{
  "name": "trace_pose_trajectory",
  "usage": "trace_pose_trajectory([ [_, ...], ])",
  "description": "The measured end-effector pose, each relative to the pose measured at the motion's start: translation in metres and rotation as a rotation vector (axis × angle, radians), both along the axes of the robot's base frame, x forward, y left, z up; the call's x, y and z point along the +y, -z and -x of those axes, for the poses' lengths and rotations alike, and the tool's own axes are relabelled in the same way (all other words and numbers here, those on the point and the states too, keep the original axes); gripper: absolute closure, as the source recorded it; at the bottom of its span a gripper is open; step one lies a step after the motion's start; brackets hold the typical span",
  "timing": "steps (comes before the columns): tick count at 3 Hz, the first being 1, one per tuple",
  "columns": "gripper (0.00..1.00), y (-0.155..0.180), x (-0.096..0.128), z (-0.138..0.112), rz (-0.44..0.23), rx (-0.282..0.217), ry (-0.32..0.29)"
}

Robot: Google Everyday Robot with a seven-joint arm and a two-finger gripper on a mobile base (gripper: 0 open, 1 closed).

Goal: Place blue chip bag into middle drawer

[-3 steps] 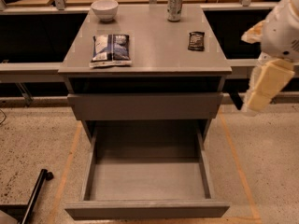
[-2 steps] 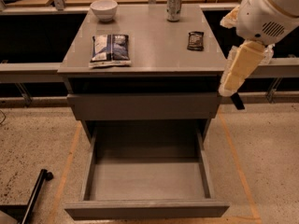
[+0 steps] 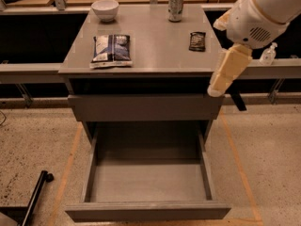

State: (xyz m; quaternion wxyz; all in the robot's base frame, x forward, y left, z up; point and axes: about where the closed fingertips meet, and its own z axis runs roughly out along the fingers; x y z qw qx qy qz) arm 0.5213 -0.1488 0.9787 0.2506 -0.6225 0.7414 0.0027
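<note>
The blue chip bag point(image 3: 111, 49) lies flat on the left part of the grey cabinet top point(image 3: 155, 55). The middle drawer point(image 3: 148, 211) is pulled wide out below, and its grey floor holds nothing. My gripper point(image 3: 218, 84) hangs from the white arm at the cabinet's right front corner, pointing down and left. It is level with the top edge, well to the right of the bag and above the drawer's right side. It holds nothing that I can see.
A small dark packet point(image 3: 197, 40), a drink can point(image 3: 175, 5) and a white bowl point(image 3: 105, 8) also stand on the top. The upper drawer front point(image 3: 146, 107) is closed. A clear bottle point(image 3: 268, 54) sits on the right ledge. A black pole point(image 3: 35, 197) lies at the lower left.
My arm and gripper have swung left, from beside the cabinet to its right front corner. The bag and drawer have not moved.
</note>
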Motion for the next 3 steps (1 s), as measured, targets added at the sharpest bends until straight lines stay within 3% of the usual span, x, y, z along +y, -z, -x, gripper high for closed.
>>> trace_pose_trajectory([
  [1,0.0,0.019,0.034,-0.037,-0.098,-0.006,-0.005],
  [3,0.0,0.055,0.119,-0.114,-0.28,0.034,0.021],
])
